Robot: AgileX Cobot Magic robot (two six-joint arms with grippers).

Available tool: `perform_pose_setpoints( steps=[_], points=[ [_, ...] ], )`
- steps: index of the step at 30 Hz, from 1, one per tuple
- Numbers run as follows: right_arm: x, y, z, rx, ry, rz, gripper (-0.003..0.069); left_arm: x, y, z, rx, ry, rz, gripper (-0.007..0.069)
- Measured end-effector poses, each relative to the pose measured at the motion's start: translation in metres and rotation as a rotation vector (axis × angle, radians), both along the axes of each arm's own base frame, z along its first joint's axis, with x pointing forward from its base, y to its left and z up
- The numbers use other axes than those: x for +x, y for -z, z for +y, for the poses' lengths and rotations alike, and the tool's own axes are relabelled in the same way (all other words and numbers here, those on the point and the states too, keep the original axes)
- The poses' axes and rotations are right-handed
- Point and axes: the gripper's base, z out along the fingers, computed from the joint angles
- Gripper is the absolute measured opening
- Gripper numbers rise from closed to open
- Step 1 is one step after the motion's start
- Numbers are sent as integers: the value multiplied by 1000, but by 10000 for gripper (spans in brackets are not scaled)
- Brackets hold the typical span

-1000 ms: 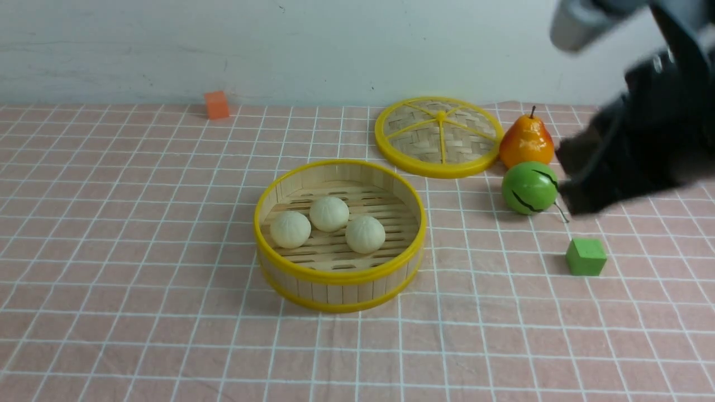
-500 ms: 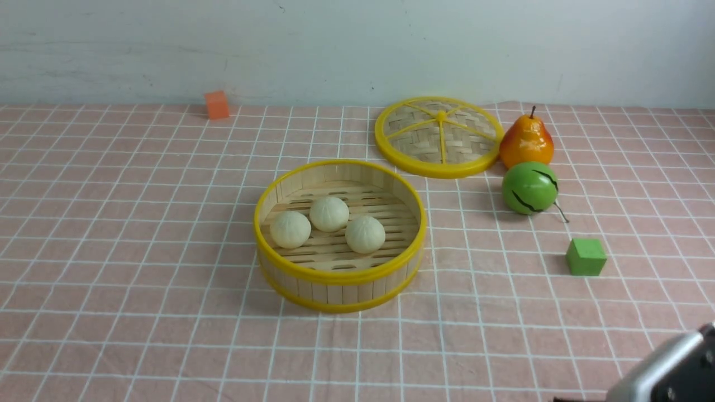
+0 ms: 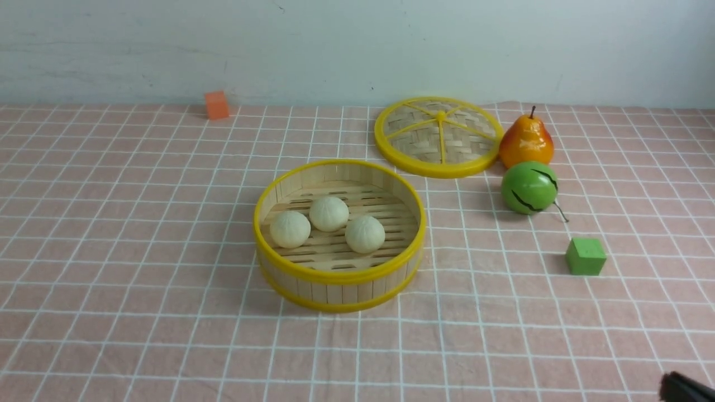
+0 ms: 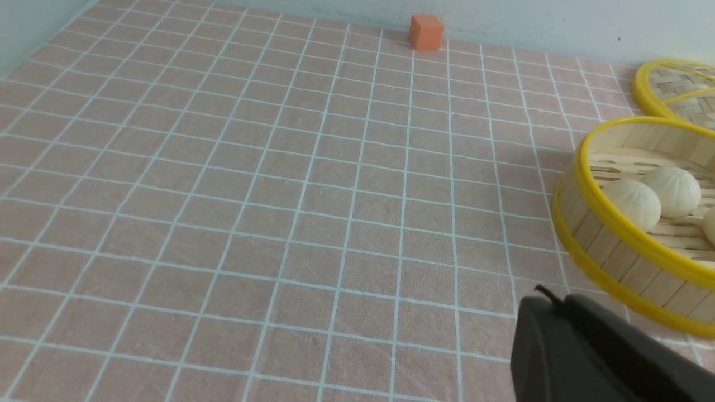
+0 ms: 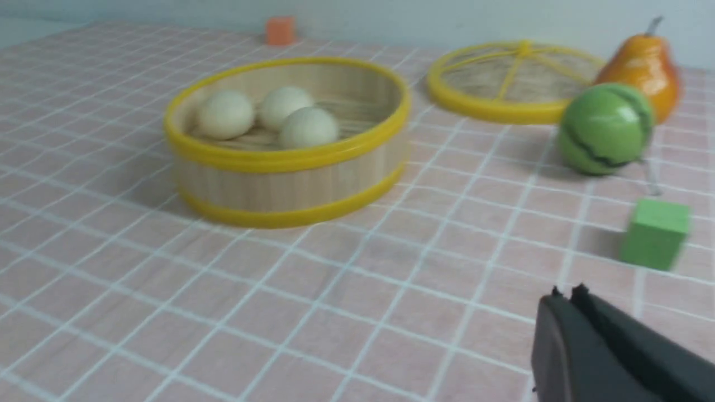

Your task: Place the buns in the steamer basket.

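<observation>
Left gripper: the left gripper [image 4: 550,301] shows in its wrist view as black fingers pressed together, clenched on nothing. It hangs high above the pink checked tablecloth [image 4: 223,223], well short of the steamer basket, touching neither.

Right gripper: the right gripper [image 5: 565,293] has its two tips together with only a thin seam between them. It is empty and hangs over bare cloth near the green cube [image 5: 654,233], apart from it.

Steamer basket: the steamer basket [image 3: 335,276] stands upright on the cloth near the middle of the table, with its open side up. It is round, so no long axis.

Buns: three buns [image 3: 290,229] [image 3: 329,213] [image 3: 365,234] lie on the slatted floor inside the basket, clustered towards its left half. They are round, with faint pleats.

Lid: the woven lid [image 3: 438,137] lies flat behind the basket, to its right.

Other things: a pear [image 3: 526,144] stands upright, touching the lid's right edge. The green striped ball [image 3: 529,188] sits just in front of the pear. An orange cube [image 3: 217,104] lies by the far wall.
</observation>
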Motion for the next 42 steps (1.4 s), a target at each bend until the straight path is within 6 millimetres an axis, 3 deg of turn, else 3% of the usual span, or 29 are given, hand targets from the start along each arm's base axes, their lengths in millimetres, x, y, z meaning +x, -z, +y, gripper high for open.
perform_pose_setpoints(
  steps=[5,9,32,42],
  points=[
    [-14,6,-16,39,165,35,-6,0,1,0,0,0,2,22],
    [-24,19,-19,45,219,165,-3,0,1,0,0,0,2,29],
    [-26,20,-19,72,230,198,10,0,1,0,0,0,2,50],
    [-26,20,-19,72,230,199,20,-31,38,9,-39,-14,-119,41]
  ],
)
